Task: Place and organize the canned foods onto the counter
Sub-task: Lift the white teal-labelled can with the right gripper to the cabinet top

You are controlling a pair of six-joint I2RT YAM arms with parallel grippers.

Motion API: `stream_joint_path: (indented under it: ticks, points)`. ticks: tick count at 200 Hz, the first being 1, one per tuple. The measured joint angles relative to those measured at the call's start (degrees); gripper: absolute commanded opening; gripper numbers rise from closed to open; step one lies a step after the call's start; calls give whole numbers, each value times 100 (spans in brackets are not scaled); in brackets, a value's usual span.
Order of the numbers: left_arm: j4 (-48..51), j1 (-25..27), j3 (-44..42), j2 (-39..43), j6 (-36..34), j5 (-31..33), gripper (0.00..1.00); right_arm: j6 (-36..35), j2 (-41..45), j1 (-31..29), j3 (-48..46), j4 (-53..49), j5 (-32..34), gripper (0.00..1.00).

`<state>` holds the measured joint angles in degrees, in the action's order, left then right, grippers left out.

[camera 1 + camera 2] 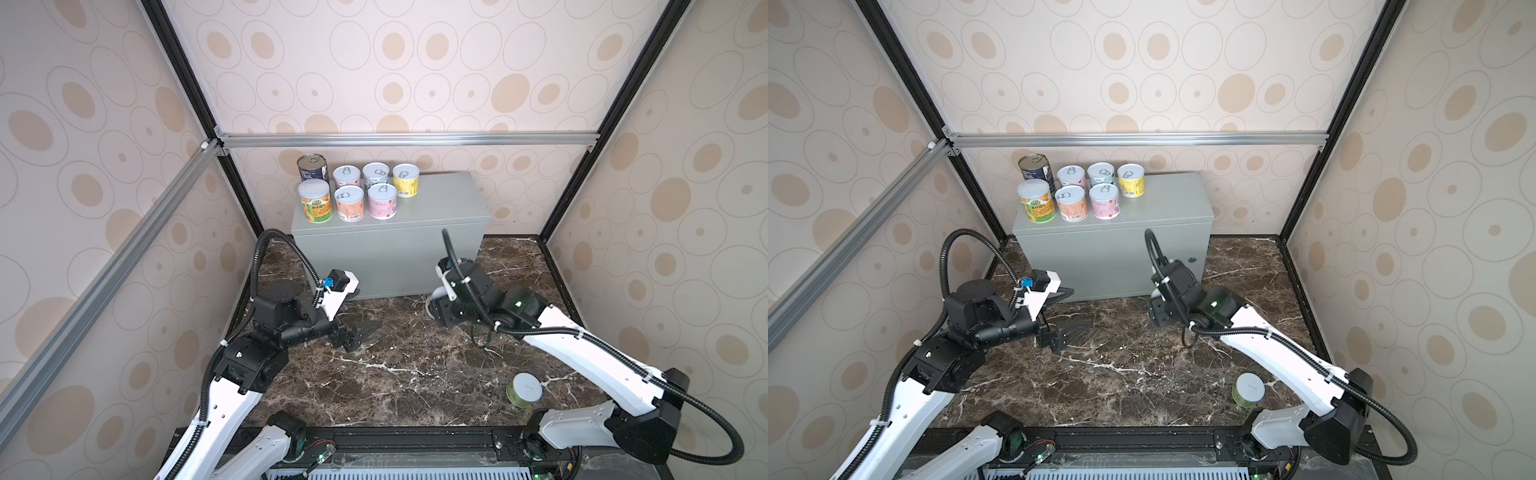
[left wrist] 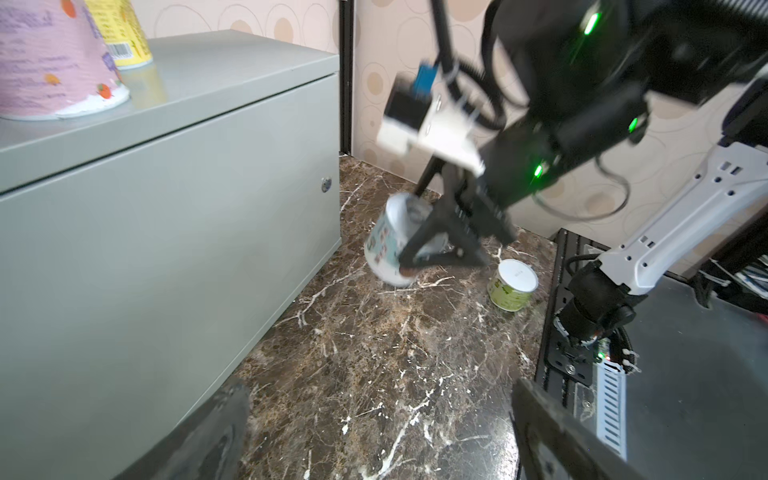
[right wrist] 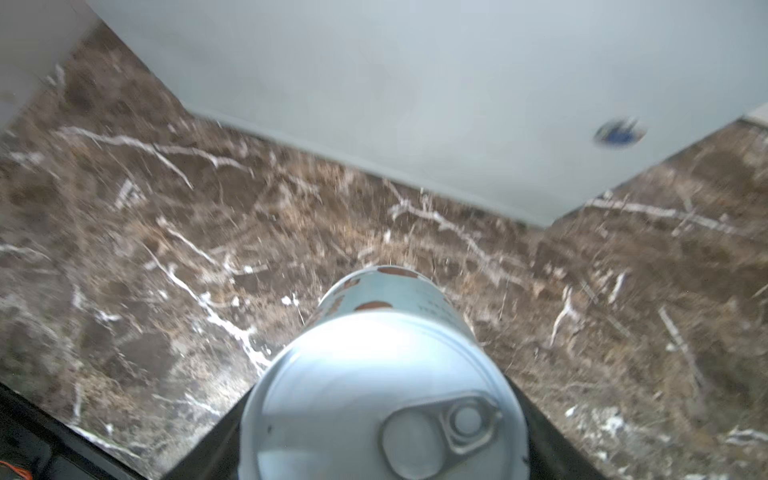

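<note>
Several canned foods stand in two rows on the left and middle of the grey counter [image 1: 440, 203], among them a dark-blue can [image 1: 312, 167], an orange one [image 1: 316, 203] and a yellow one [image 1: 406, 179]. My right gripper [image 2: 436, 245] is shut on a pale-blue pull-tab can [image 2: 388, 243] low in front of the counter's right end. That can [image 3: 384, 395] is tilted, and I cannot tell whether it touches the marble. A green can [image 1: 524, 390] stands on the marble near the right arm's base. My left gripper [image 1: 360, 332] hangs open and empty over the marble, left of centre.
The dark marble floor [image 1: 395, 374] spreads in front of the counter. Patterned walls with black and aluminium frame bars close in the sides and back. The counter's right end [image 1: 453, 195] carries nothing. A black rail [image 1: 395, 440] runs along the front edge.
</note>
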<state>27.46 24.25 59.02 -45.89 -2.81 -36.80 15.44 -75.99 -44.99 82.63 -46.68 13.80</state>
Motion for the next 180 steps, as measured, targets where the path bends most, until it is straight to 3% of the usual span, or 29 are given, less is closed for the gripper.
stream_joint_path:
  ticks: [33, 66, 100, 180]
  points:
    - [-7, -2, 173, 26, 20, 584, 98, -702, -763, 595, 2326, -651, -118, 59]
    - [76, -2, 446, 31, 52, 1270, 98, -1180, -2129, 927, 4682, -1270, -293, 59]
    - [111, 0, 518, 133, 63, 1550, 98, -1449, -3591, 1174, 6935, -1910, -584, 60]
    - [181, 0, 533, 186, 61, 1770, 98, -1550, -3967, 1427, 6865, -1478, -1093, 65]
